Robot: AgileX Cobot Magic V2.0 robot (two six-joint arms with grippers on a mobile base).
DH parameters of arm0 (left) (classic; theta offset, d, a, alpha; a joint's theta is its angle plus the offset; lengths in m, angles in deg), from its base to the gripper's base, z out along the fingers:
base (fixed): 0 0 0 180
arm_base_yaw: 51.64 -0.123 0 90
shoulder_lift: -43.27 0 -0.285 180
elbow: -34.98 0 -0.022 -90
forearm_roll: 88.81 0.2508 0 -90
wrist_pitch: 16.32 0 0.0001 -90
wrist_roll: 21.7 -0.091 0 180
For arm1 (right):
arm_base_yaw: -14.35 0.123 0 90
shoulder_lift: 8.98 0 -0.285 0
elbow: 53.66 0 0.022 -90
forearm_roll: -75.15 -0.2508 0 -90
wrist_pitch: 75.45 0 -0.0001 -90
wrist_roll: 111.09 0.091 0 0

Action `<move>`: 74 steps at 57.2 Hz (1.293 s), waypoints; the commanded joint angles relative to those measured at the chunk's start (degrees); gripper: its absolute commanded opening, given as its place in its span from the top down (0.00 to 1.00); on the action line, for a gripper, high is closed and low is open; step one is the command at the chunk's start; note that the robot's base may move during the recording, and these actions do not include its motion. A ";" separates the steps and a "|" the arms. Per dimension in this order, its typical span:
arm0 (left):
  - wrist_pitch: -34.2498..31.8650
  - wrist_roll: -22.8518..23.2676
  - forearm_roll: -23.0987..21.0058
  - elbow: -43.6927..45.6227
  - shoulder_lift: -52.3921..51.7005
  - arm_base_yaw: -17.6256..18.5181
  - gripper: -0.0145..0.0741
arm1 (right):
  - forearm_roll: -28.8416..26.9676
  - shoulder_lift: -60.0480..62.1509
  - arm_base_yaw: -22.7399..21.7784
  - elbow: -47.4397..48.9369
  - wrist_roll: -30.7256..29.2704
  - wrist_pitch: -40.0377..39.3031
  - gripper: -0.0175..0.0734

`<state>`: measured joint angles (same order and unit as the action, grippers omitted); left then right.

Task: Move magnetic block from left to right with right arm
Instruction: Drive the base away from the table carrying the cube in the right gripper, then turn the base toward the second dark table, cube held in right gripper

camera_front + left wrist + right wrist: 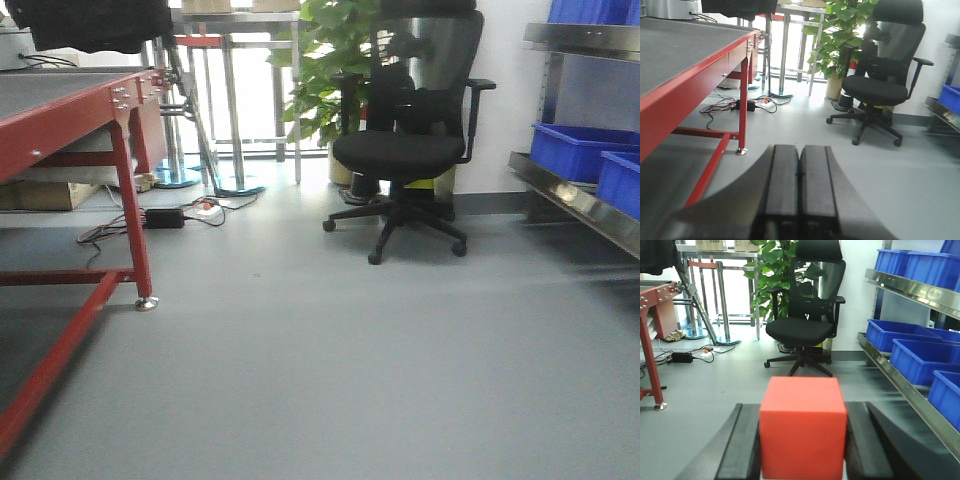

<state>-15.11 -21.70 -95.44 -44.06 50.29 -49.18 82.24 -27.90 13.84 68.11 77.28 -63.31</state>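
Block (802, 427), red and plain-faced, sits clamped between the two black fingers (746, 445) of the right gripper (803, 455), low in the middle of the right wrist view (grey floor (715, 385) beyond it). A black chair (802, 325) stands behind, with blue bins (912, 352) on shelves to the right. By the red table (700, 65), the left gripper (799, 190) has its jaws pressed flat together.
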 commanded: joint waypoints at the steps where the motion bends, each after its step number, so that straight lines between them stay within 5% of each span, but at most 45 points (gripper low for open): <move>1: -4.46 0.00 -0.09 -0.44 -0.62 0.24 0.98 | 0.61 -0.47 -0.29 1.66 -0.59 -5.18 0.56; 74: -4.46 0.00 -0.09 -0.44 -0.50 0.24 0.98 | 0.61 -0.47 -0.29 1.66 -0.59 -5.18 0.56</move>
<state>-15.11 -21.70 -95.44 -44.06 50.29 -49.18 82.24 -27.90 13.84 68.11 77.28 -63.31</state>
